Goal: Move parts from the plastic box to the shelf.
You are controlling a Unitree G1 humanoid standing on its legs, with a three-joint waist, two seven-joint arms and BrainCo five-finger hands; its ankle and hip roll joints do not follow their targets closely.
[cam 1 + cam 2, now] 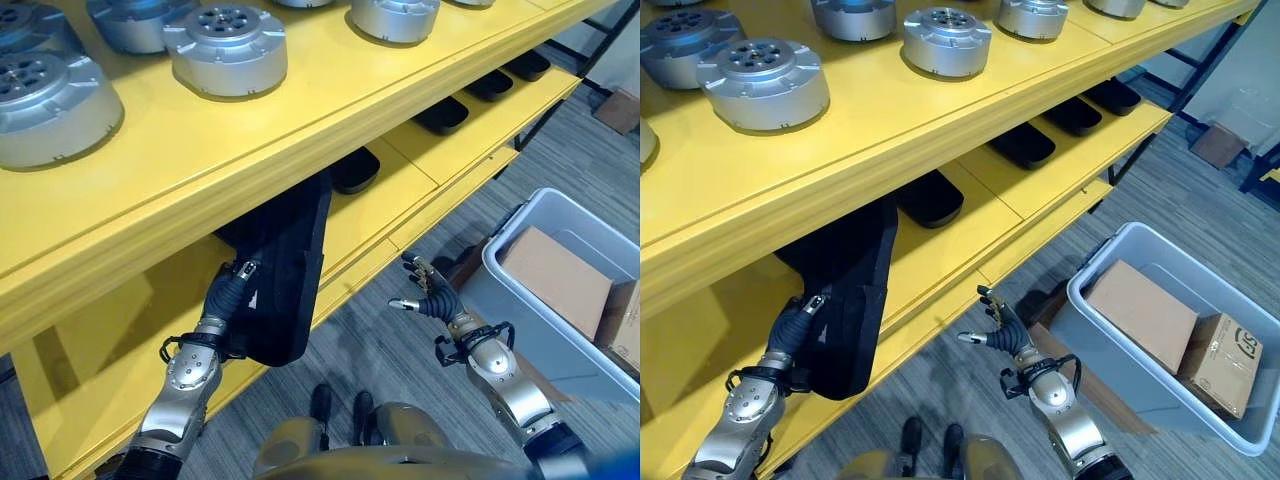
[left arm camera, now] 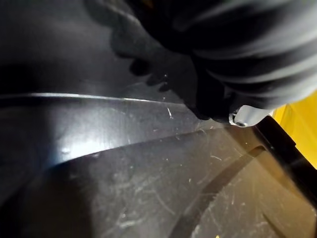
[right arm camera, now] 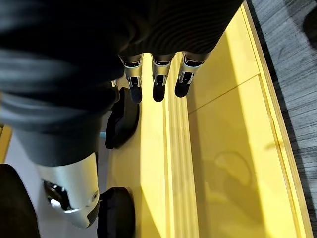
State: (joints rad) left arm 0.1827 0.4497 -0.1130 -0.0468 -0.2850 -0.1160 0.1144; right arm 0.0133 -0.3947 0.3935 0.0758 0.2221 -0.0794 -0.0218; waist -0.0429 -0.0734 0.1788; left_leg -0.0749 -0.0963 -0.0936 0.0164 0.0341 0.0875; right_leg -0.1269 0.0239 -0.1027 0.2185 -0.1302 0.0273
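A large flat black part (image 1: 285,270) stands on edge, half inside the lower level of the yellow shelf (image 1: 385,205), its lower end hanging past the shelf's front lip. My left hand (image 1: 232,290) is shut on its left side, and the part's scratched black surface (image 2: 148,173) shows up close in the left wrist view. To the right, my right hand (image 1: 435,295) hovers in front of the shelf edge, open and holding nothing, with its fingers (image 3: 156,79) straight. The grey plastic box (image 1: 1090,335) stands on the floor at the right.
Two cardboard boxes (image 1: 1140,310) (image 1: 1225,360) lie in the plastic box. More black parts (image 1: 352,168) (image 1: 440,115) lie in a row along the lower shelf. Several round silver parts (image 1: 225,50) stand on the upper shelf. Grey carpet lies between shelf and box.
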